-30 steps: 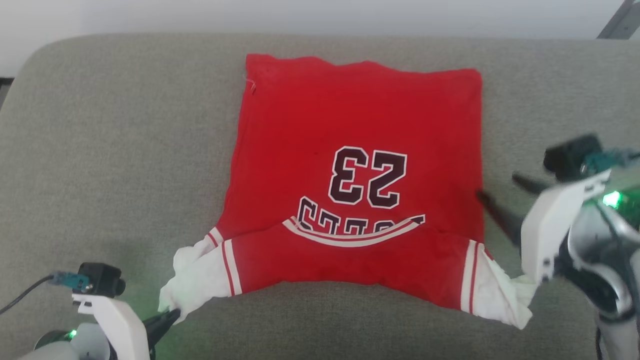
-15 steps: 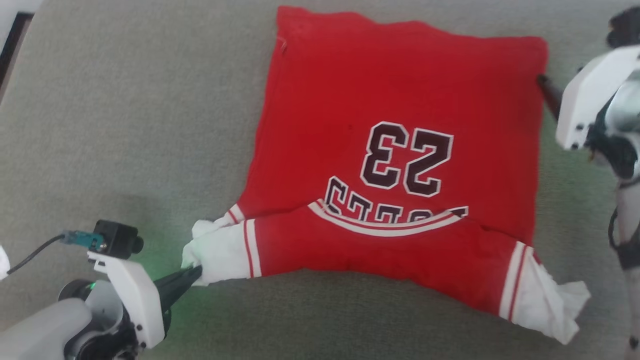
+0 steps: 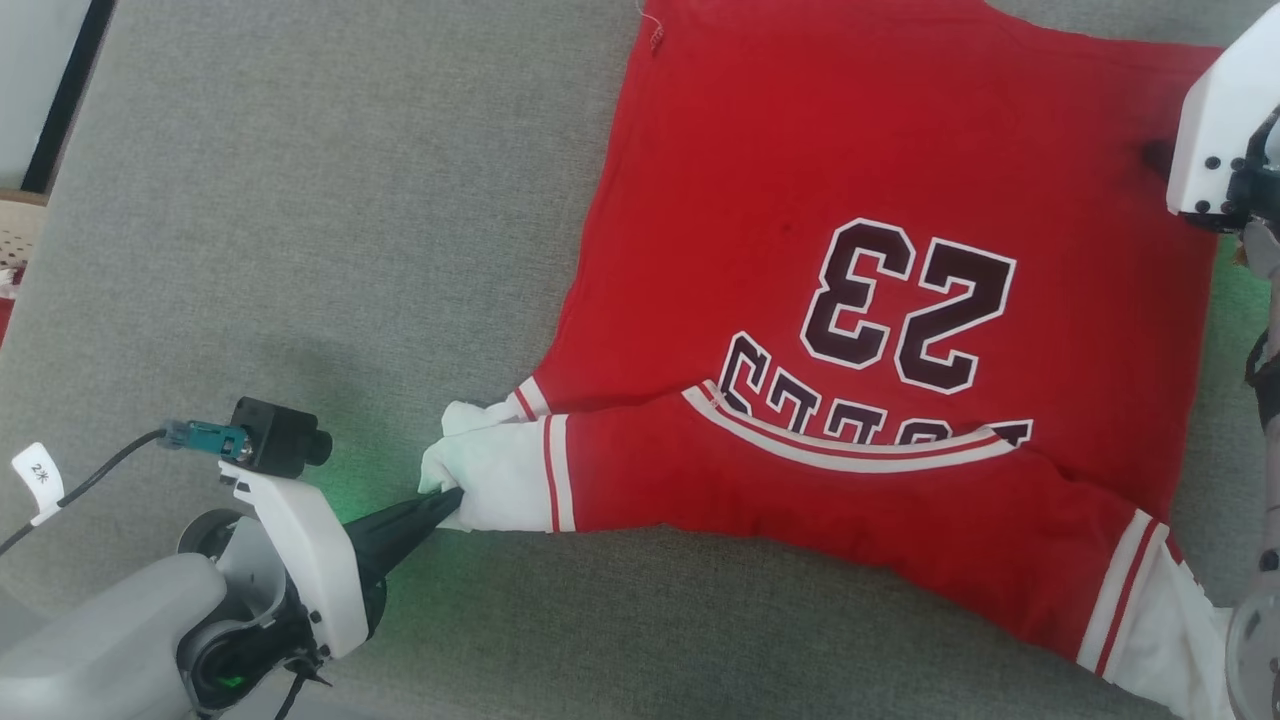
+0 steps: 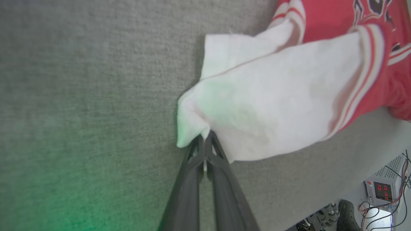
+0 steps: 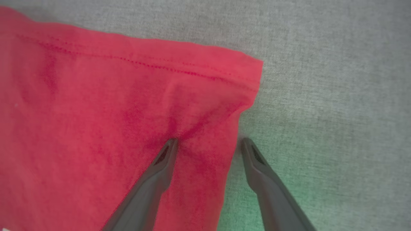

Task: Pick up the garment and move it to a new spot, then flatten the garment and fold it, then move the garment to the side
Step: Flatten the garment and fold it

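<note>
Right gripper (image 5: 208,141) shifted to garment (image 3: 800,150) hem corner, jaws wide astride its edge; left gripper (image 4: 204,136) clamps garment's white sleeve (image 4: 273,106).

left gripper (image 4: 204,137): fingers pressed together, pinching the sleeve's edge
garment (image 4: 282,102): white sleeve bunched, red-striped trim at right
surface (image 4: 80,96): grey fabric, green glow lower left

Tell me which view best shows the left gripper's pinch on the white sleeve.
The left wrist view: close up, the left gripper is shut on the edge of the white sleeve. The head view shows the same pinch smaller, from above. The right wrist view faces the red hem corner of the garment instead.
</note>
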You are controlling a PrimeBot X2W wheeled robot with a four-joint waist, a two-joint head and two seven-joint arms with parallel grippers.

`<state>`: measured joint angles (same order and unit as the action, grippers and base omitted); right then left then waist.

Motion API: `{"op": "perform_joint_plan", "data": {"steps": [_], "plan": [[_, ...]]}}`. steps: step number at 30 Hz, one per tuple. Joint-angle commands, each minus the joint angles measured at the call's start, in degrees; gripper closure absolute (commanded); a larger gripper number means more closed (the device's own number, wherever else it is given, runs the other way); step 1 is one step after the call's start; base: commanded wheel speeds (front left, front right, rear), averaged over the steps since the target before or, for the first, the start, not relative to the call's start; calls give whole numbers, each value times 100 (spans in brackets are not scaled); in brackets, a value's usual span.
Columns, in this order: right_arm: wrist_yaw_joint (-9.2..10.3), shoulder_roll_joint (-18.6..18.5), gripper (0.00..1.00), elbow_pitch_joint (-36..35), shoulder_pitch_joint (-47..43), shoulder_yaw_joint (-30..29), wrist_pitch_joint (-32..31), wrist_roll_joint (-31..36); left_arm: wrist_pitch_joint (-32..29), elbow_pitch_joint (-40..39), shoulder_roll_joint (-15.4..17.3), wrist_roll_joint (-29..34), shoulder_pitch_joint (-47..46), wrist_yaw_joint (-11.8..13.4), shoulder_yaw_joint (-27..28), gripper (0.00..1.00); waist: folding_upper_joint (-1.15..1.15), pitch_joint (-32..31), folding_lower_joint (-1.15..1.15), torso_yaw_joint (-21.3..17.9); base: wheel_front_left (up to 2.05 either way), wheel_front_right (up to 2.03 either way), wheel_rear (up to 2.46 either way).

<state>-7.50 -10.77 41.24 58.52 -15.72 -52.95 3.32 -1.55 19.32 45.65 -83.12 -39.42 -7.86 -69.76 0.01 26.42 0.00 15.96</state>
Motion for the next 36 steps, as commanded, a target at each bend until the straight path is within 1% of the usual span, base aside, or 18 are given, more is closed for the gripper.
{"op": "perform_joint_plan", "data": {"steps": [1,2,4,7,10,13,17,22,27,30,33,36], "plan": [[3,97,73,245,-249,-13,-106,22,-51,321,6,-43,75,187,-51,100,-1,5,0,9,0,0,0],[3,113,100,283,-257,11,-128,78,-47,355,-10,-55,71,187,-51,100,-1,1,0,11,0,0,0],[4,94,100,271,-244,-49,5,124,-12,427,-25,-90,79,169,-35,100,-1,-10,0,-6,0,0,0],[4,100,100,282,-256,20,139,112,33,493,-28,-81,114,156,-16,100,-1,-74,0,-78,0,0,0],[4,152,100,247,-334,274,195,-25,66,525,23,-116,137,145,7,100,-1,-165,0,-213,0,0,0],[4,192,100,127,-472,633,201,-318,130,520,105,-105,131,139,35,100,-1,-256,0,-390,0,0,0],[4,178,100,-322,-839,1202,65,-830,211,480,241,-87,143,138,91,100,-1,-381,0,-664,0,0,0],[4,8,100,-1333,-1541,1879,-249,-1590,268,365,416,-103,191,214,123,100,-1,-511,0,-1034,0,0,0],[4,-139,100,-2624,-2412,2219,-653,-2193,276,197,591,-129,259,313,145,100,-1,-580,0,-1379,0,0,0],[4,-146,100,-3408,-3007,2298,-855,-2384,268,83,657,-105,251,359,147,100,-1,-591,0,-1527,0,0,0],[4,-78,100,-4116,-3591,2194,-1057,-2372,221,-23,696,-92,221,404,148,100,-1,-585,0,-1606,0,0,0],[4,111,100,-4628,-4198,2042,-1165,-2317,204,-94,722,-58,193,419,144,100,-1,-565,0,-1636,0,0,0]]}}
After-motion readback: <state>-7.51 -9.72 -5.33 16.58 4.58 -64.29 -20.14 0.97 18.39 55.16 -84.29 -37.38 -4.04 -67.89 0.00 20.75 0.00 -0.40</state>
